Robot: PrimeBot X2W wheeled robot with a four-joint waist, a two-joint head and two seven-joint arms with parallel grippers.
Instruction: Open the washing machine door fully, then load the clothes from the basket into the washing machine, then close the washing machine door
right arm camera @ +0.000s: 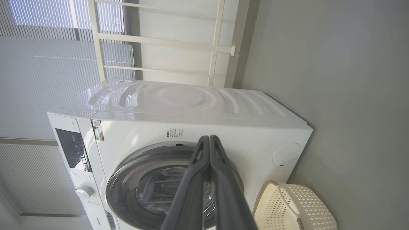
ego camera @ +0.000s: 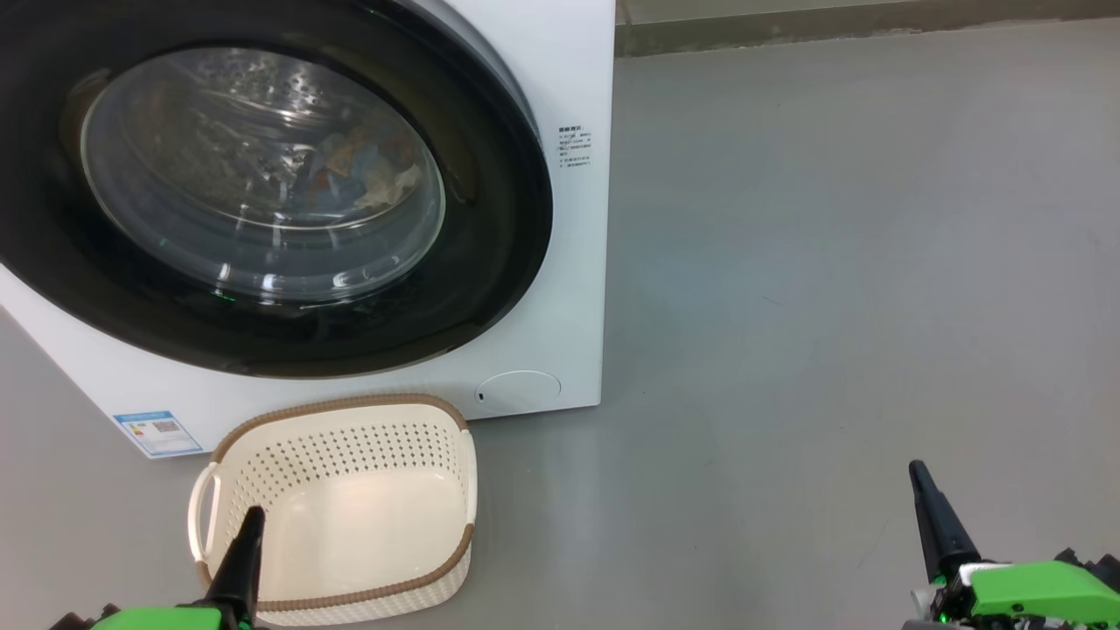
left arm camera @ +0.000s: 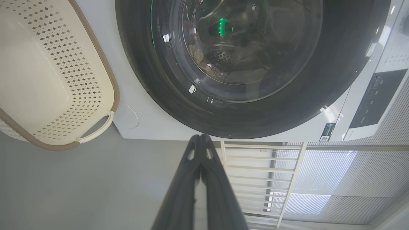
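— What stands by the washing machine?
— One basket, just before its front. One door, closed, with one bundle of clothes behind the glass.
— And the grippers?
— Two, the left gripper and right gripper, each with fingers pressed together, facing the machine.
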